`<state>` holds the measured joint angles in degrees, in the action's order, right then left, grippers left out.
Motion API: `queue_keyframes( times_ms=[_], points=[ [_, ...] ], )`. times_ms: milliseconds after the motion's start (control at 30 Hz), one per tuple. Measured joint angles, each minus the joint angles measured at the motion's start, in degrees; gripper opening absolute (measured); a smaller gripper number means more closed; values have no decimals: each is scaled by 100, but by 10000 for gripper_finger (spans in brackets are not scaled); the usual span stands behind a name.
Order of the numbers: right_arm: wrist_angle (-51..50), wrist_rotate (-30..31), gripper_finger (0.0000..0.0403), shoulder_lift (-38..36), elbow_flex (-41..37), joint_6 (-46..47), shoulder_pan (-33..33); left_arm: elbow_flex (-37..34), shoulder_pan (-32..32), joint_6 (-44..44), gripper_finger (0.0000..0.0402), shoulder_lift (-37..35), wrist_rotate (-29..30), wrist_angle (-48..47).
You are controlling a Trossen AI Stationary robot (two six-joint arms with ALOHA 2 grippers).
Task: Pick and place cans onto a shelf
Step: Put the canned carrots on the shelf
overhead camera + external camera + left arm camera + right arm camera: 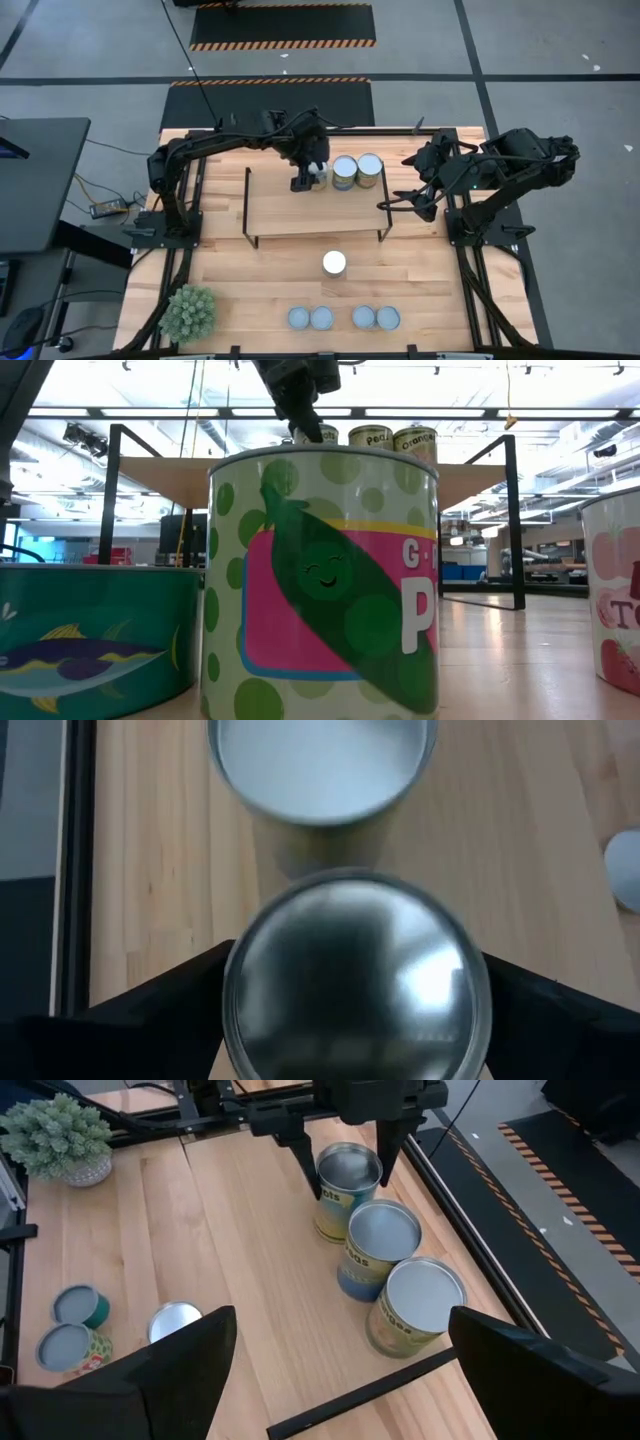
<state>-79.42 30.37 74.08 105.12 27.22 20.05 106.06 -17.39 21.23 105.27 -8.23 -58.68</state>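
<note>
Shelf: low rack of a light wooden board (300, 215) on thin black rod legs, standing across the far half of the table.
Cans on the shelf: three tall metal cylinders in a row along the back edge. The leftmost can (343, 1188) has a dull silver top and a yellowish label; just beside it is the middle can (378, 1245) with a blue and yellow label, then the end can (416, 1302) with a yellowish label.
Left gripper (311, 177): above the leftmost can, one dark finger on each side of it, spread wide; whether the pads press the can or stand just clear cannot be told.
Right gripper (397, 203): off the shelf's right end, fingers spread, nothing between them.
Lone can: tall cylinder with a shiny white top (334, 263), on the table in front of the shelf.
Low cans: four squat tins with bluish-grey tops (343, 318), in two pairs along the near edge.
Plant: spiky green ball (188, 311) at the near left corner.
Table: pale wooden top (450, 300) in a black frame.
</note>
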Motion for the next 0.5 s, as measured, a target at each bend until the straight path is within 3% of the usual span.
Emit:
queue_keyframes(
  times_ms=[500],
  points=[
    [53,-4,373,0,0,16,0,78,101,-100,357,-2,74,543]
  ],
)
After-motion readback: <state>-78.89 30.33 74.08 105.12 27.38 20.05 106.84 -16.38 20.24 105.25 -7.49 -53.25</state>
